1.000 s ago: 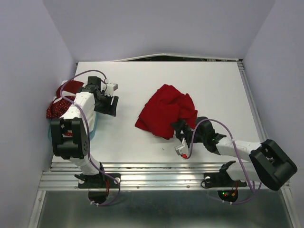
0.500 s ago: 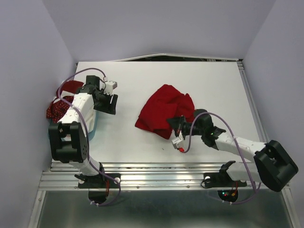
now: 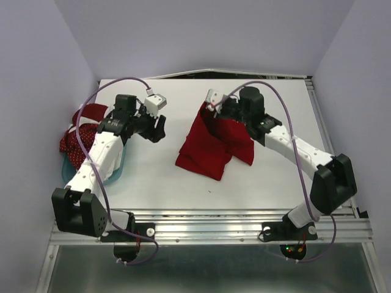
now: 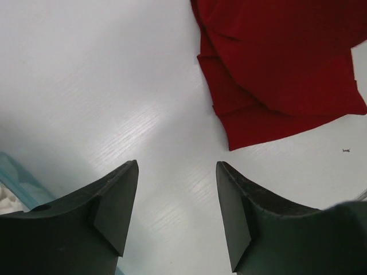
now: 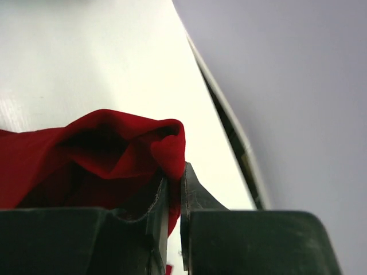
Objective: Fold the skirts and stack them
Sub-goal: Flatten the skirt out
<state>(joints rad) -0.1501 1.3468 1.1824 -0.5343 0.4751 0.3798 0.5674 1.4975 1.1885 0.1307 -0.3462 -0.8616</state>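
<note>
In the right wrist view, the right gripper (image 5: 174, 175) pinches a fold of the plain bright red cloth skirt (image 5: 86, 149). The cloth's lower part is hidden behind the dark fingers (image 5: 246, 240) and its left side is cut off by the frame. The far table edge there is blurred.

Overhead, the shallow teal plastic tub (image 3: 118, 168) at the table's left edge is mostly hidden under the left arm (image 3: 101, 152), which also covers part of the dark red white-dotted cloth skirt (image 3: 72, 141).

In the left wrist view, the top and right edges cut off the red skirt. The tub shows only as a corner at the left edge, with a pale patch (image 4: 4, 206) too small to identify. A dark speck (image 4: 346, 150) on the white table (image 4: 86, 86) cannot be identified either.
</note>
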